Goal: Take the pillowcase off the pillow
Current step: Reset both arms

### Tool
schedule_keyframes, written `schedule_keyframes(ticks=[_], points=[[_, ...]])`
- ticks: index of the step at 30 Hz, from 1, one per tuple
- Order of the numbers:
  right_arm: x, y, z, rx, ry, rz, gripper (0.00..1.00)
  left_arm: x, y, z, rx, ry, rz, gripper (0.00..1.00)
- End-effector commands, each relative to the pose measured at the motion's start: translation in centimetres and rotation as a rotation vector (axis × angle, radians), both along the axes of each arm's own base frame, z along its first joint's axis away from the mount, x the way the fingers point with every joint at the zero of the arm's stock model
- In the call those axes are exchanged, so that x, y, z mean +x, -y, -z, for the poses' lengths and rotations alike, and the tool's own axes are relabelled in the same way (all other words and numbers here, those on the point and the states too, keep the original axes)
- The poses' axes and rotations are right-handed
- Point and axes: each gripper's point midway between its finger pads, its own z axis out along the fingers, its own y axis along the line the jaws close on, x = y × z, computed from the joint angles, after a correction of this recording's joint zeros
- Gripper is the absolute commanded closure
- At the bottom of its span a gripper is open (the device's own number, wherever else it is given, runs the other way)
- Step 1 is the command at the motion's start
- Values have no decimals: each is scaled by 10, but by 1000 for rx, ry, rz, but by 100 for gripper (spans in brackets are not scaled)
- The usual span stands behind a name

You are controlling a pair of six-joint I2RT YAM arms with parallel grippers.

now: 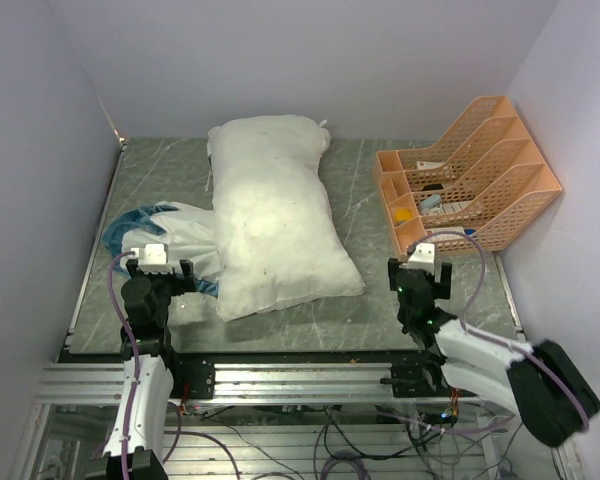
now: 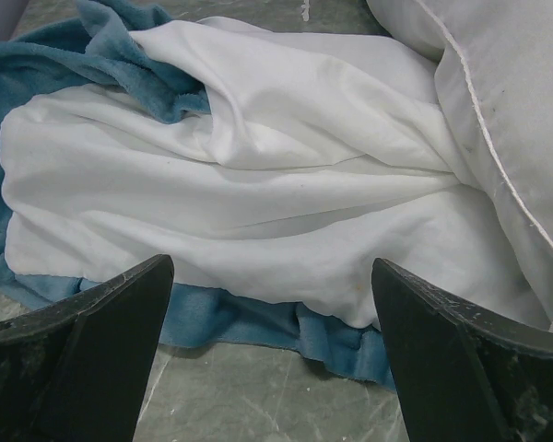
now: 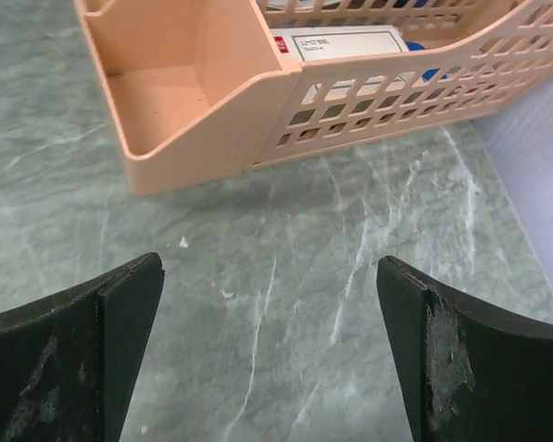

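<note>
Your left gripper [image 2: 272,267] stands wide open, holding nothing, low before the pillowcase [image 2: 212,203]. The pillowcase lies crumpled, white side out, on the table [image 1: 370,200], touching the left side of the bare pillow [image 1: 280,225]. Your right gripper [image 3: 269,267] is wide open too, empty, over the table near the orange rack [image 3: 194,101]

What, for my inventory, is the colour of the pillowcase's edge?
Teal blue; pillowcase edge clearest in the left wrist view.
</note>
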Motion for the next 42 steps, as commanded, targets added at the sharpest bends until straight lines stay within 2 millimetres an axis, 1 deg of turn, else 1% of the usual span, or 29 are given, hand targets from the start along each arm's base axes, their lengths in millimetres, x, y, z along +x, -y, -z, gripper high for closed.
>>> schedule_keyframes(ticks=[1,2,3,4,5,6,7,8,9,10,11,12,13,14,16,18,19,20,21,22,23,24,26,27,28,31,37,42], points=[[12,20,-4,-45,-26,246,0,5,0,-18,12,62,2,0],[17,21,6,-84,-85,272,0,5,0,-17,12,62,2,0],[25,16,16,-129,-160,265,0,5,0,-18,11,62,2,0],[42,4,30,-180,-253,230,0,6,0,-18,12,63,2,0],[53,-7,59,-262,-410,163,0,5,0,-18,12,63,4,0],[54,4,70,-408,-488,273,0,5,0,-18,11,63,4,1],[40,32,82,-538,-569,446,0,5,0,-18,13,62,5,0],[36,58,67,-570,-442,615,0,5,1,-18,14,63,8,0],[35,64,78,-513,-534,568,0,6,2,-18,14,62,17,0],[43,60,87,-374,-569,465,0,6,4,-18,14,62,26,1],[47,55,89,-247,-566,394,0,6,4,-17,15,61,27,0],[53,41,95,-110,-592,249,0,6,4,-17,15,59,27,0],[63,20,97,4,-593,61,0,6,4,-17,16,59,27,0],[60,13,94,84,-571,14,0,6,4,-18,17,60,27,0],[60,1,74,167,-483,-115,0,6,4,-17,16,60,29,0],[58,-22,52,190,-375,-305,0,6,4,-18,17,62,28,0],[51,-37,44,200,-340,-417,0,6,4,-18,17,62,29,0],[42,-59,34,214,-304,-571,0,6,4,-18,17,62,30,0],[37,-63,27,201,-272,-610,0,6,4,-17,18,60,31,0],[33,-57,23,190,-234,-576,0,6,4,-17,18,59,32,0],[32,-53,15,188,-188,-554,0,6,4,-17,18,60,32,0],[29,-52,10,185,-157,-554,0,6,5,-18,18,61,34,0],[20,-67,0,177,-116,-662,0,6,5,-18,18,61,35,0],[15,-75,-2,168,-108,-725,0,6,5,-18,19,61,36,1],[11,-78,-4,158,-97,-756,0,6,5,-17,18,60,35,0],[8,-77,-12,146,-45,-754,0,6,5,-17,17,59,34,0],[3,-81,-15,134,-25,-789,0,6,5,-17,17,60,35,1],[5,-74,-18,142,7,-733,0,6,5,-17,18,60,36,0]])
